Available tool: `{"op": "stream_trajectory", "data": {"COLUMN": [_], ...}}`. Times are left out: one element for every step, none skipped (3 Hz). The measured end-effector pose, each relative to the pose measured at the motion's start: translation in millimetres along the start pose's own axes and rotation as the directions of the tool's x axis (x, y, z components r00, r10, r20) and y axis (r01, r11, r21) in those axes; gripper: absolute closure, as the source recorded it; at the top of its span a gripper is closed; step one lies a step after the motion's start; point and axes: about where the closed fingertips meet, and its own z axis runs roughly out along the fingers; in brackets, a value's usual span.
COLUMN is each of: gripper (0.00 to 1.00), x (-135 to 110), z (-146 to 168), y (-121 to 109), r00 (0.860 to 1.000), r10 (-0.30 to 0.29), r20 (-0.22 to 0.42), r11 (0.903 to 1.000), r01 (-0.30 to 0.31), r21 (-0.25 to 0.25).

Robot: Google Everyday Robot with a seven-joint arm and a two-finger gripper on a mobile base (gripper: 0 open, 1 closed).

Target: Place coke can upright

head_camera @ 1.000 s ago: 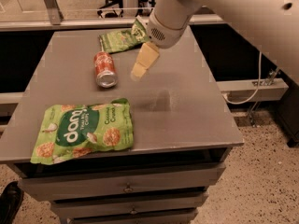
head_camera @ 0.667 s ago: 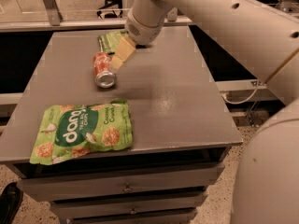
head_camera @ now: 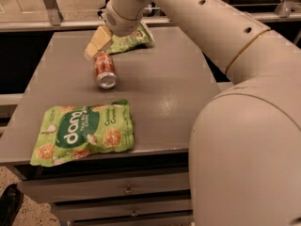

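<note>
The coke can (head_camera: 104,69) lies on its side on the grey table (head_camera: 164,93), left of the middle, with its silver end toward me. My gripper (head_camera: 91,50) hangs from the cream arm that comes in from the upper right. It sits right at the can's far end, just above and left of it. It holds nothing that I can see.
A large green snack bag (head_camera: 82,134) lies flat near the table's front left edge. A second green bag (head_camera: 129,37) lies at the back, partly behind my wrist. My arm's bulky links (head_camera: 244,126) fill the right side. Drawers (head_camera: 127,189) are under the tabletop.
My gripper has swung left from the table's middle, across to the can's far end. The can and both bags have not moved.
</note>
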Motion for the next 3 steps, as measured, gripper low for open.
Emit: {"op": "stream_trajectory", "data": {"gripper": [0.0, 0.0, 0.0], "x": [-11.6, -5.7, -1.4], "z": [23.3, 41.3, 54.2], "y": [10.1, 7.5, 7.2], "r00": [0.997, 0.985, 0.969], "r10": [0.074, 0.156, 0.227], "r20": [-0.036, -0.076, -0.096], "r11": [0.9953, 0.9779, 0.9547], "r01": [-0.071, -0.143, -0.202], "r21": [0.066, 0.153, 0.219]}}
